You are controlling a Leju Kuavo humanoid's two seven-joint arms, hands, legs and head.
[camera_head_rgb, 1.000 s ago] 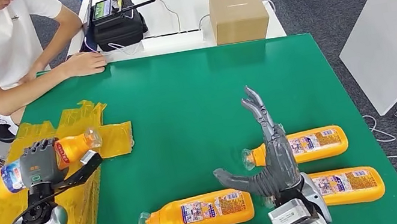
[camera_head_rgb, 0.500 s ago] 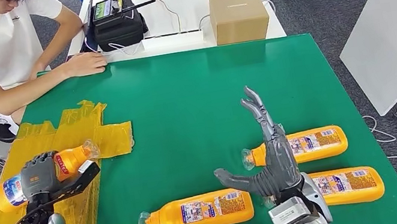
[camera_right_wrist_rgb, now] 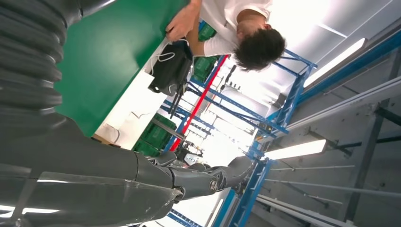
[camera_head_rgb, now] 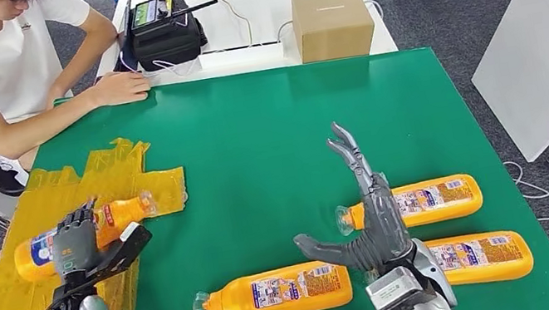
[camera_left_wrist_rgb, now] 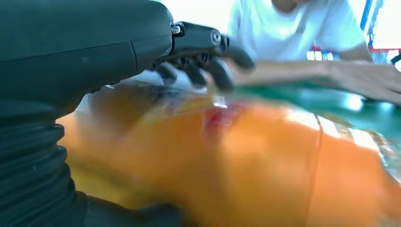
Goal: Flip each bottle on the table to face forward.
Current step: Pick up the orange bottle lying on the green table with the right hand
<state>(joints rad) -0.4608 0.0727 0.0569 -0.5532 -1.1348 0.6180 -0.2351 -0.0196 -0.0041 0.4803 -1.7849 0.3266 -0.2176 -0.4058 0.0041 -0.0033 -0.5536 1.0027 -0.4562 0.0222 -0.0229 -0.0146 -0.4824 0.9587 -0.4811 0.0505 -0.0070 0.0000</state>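
A: Left robot hand opening around orange bottle, now lowered onto yellow sheet at left edge of table; a second ago, held higher and further left. Cap pointing right.

B: Placement near done, then. Fingers over the bottle in wrist view, blurred. Release already under way.

A: Right robot hand unchanged: spread wide, holding nothing, raised over three bottles lying on their sides near the front edge.

B: Three apparently left to handle.
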